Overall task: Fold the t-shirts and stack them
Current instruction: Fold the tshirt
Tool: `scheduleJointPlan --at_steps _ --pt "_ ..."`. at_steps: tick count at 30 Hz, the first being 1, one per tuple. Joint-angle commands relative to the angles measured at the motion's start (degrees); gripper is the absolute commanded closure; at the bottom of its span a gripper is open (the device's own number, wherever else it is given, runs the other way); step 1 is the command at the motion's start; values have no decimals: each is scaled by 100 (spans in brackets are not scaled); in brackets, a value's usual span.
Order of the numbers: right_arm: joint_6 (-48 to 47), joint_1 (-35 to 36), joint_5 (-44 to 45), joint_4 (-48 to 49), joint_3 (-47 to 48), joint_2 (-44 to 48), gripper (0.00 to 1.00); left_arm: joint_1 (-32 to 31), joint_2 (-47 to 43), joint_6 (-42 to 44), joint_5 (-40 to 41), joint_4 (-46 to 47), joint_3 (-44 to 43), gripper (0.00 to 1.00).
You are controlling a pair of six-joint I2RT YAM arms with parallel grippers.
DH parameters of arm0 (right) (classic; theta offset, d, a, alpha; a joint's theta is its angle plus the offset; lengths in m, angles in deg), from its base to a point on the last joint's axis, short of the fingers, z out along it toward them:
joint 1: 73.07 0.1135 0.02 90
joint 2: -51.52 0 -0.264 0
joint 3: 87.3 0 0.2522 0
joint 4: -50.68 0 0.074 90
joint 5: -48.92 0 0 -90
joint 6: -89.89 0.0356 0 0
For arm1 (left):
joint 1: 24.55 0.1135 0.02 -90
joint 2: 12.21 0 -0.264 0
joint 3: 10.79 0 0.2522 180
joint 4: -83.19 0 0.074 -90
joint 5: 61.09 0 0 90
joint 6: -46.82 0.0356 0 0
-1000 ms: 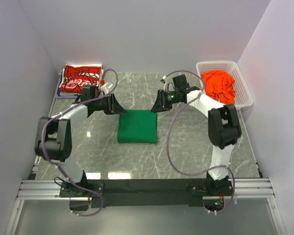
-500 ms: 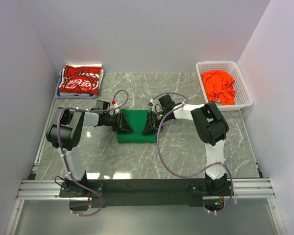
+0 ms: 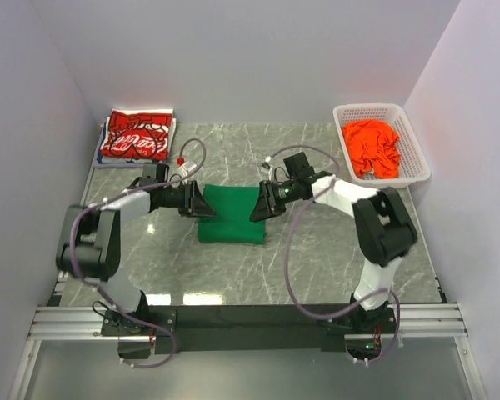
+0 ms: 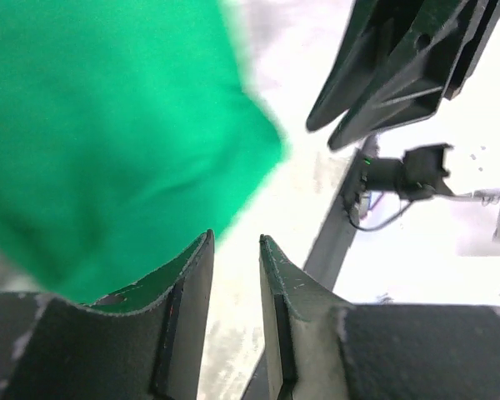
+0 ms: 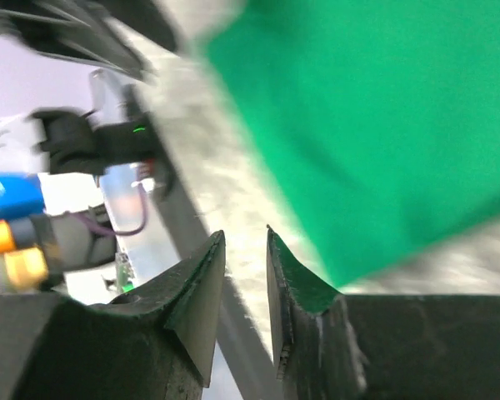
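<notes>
green cotton t-shirt (image 3: 232, 218), folded into a square, lies flat at centre of the grey marbled bench (image 3: 317, 250). left tool (image 3: 207, 210) sits at its left edge, right tool (image 3: 256, 214) at its right edge, both w/ fingers narrowly parted, gripping nothing. red t-shirt w/ white lettering (image 3: 136, 137) rests folded at far-left corner; orange t-shirt (image 3: 371, 146) is bunched in white plastic mesh basket (image 3: 365, 109), far right.
</notes>
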Motion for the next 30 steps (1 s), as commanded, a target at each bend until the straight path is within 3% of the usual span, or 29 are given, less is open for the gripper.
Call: scheduleJointPlan --at_steps 1,6,13,17,22,26,30 --pt "256 437 -389 701 -157 810 65 -392 -677 -77 -386 81 169 66" --pt "511 825 -442 1062 -298 223 65 -657 -362 -623 -308 767 556 66" --pt "574 764 -355 1125 -368 -964 65 -290 1473 -157 35 206 214 69" --pt "293 588 -126 738 -421 -1377 65 -25 2037 150 -34 -198 13 68" --pt "161 281 40 466 -491 -1247 65 107 1916 440 -17 -593 -94 67" --pt "-330 254 -160 -131 -500 -633 65 256 1275 1754 -271 -1673 -181 65" --pt "-876 272 -337 -615 -238 124 65 424 677 2259 -518 -2176 -681 64"
